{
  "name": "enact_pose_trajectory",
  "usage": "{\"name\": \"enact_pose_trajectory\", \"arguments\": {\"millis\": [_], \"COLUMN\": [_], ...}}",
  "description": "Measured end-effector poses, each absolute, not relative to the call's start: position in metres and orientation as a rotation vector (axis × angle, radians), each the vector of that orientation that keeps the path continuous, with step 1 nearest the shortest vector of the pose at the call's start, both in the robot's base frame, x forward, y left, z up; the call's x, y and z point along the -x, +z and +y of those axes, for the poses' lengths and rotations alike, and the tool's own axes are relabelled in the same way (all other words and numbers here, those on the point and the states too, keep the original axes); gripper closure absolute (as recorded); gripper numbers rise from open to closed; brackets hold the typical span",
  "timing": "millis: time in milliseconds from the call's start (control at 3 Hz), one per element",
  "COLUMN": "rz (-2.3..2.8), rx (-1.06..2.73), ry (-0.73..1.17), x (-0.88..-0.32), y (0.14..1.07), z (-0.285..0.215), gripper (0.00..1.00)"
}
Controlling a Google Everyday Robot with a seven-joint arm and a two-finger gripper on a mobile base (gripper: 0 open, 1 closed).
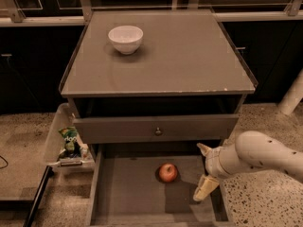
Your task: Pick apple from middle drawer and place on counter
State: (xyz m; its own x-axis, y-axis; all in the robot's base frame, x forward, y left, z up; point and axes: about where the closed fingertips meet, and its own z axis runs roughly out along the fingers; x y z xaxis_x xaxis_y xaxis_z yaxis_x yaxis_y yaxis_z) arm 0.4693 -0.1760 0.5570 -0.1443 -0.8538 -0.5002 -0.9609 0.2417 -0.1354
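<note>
Apple (167,172) on middle drawer (128,197) floor at lower centre, gripper (204,169) just right of it, jaws spread, white bowl (125,38) on counter (189,56), upper left

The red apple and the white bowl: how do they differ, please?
The small round red apple lies in the open grey-brown wooden middle drawer; the white bowl stands on the grey counter. The apple is smaller than the bowl. Both are round and unheld; the open end effector hangs beside the apple.
</note>
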Motion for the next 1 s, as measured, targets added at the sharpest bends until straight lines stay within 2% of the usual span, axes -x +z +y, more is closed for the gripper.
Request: {"name": "enact_pose_trajectory", "arguments": {"millis": [667, 1000], "rz": [1.844, 1.844], "rx": [1.684, 1.684], "ry": [0.304, 0.304], "x": [-0.497, -0.497], "y": [0.478, 0.478], "z": [-0.18, -0.18], "gripper": [0.0, 0.0]}}
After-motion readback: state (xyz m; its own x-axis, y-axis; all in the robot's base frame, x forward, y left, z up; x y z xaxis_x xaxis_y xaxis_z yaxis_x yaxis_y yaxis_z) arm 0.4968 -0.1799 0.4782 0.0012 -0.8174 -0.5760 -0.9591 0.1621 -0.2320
